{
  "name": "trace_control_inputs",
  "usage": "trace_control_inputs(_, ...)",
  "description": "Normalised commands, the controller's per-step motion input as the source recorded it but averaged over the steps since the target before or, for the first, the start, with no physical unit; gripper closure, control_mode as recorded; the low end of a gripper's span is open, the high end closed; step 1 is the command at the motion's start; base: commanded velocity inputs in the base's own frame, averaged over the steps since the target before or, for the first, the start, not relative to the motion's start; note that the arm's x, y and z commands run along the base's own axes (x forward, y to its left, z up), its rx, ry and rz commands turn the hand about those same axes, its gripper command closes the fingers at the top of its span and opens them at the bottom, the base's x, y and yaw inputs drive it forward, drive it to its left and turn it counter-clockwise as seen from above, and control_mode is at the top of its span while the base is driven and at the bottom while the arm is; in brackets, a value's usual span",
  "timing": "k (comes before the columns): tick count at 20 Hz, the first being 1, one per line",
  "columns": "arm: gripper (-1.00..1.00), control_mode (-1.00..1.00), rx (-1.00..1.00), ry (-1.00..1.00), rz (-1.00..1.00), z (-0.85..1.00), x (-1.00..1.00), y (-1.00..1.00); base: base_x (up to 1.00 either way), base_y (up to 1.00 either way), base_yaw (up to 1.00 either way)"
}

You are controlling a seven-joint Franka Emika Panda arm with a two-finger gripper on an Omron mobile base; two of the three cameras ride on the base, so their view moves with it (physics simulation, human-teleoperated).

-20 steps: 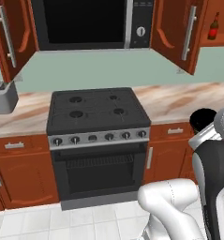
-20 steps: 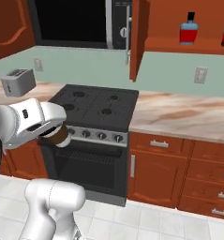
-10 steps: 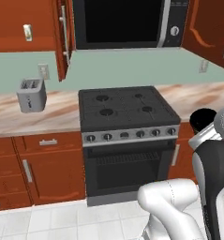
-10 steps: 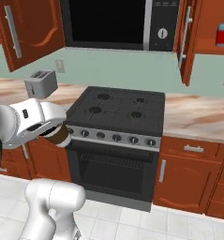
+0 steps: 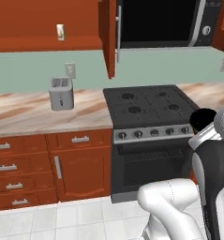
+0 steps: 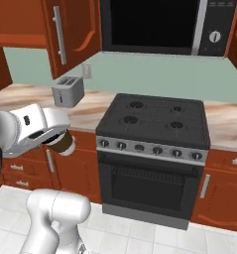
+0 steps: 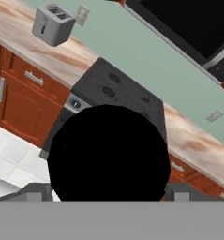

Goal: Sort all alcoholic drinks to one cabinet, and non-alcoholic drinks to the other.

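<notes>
Gripper (image 7: 108,194) is clamped on the dark-brown cup (image 6: 62,144), jaws spread wide around it. In the hand view the cup's black lid (image 7: 108,152) blocks the middle of the frame; only the outer edges of the 2 fingers (image 7: 36,191) poke out at either side, tips hidden behind the lid.

Right base view: cup sits at the end of the white arm, low and left, in front of the lower drawer units (image 6: 21,163). Only its brown body, white end and a bit of dark near the hand show, the rest is tucked under the hand. Left base view: just a black round patch, the lid (image 5: 203,120), at the right edge next to the arm's upper joint; brown body not visible there.

Toaster (image 5: 61,93) stands on the marble counter (image 5: 24,112) left of the stove (image 5: 148,105). Microwave (image 6: 159,25) above the stove, cut off at the top.

Wall cabinet (image 6: 21,30) at upper left of the right base view has its door (image 6: 70,32) open; interior is mostly out of frame, a plank edge shows, contents can't be made out. Another cabinet's edge at the far right is cropped.
</notes>
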Motion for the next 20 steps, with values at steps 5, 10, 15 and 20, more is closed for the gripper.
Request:
trace_control_inputs(5,1.0,1.0,0.0,0.0,0.0,0.0,0.0,0.0,0.09,0.7,0.0)
trace_control_inputs(10,1.0,1.0,0.0,0.0,0.0,0.0,0.0,0.0,0.27,0.64,0.0)
trace_control_inputs(15,1.0,1.0,0.0,0.0,0.0,0.0,0.0,0.0,0.42,0.57,0.0)
trace_control_inputs(20,1.0,1.0,0.0,0.0,0.0,0.0,0.0,0.0,0.56,0.43,0.0)
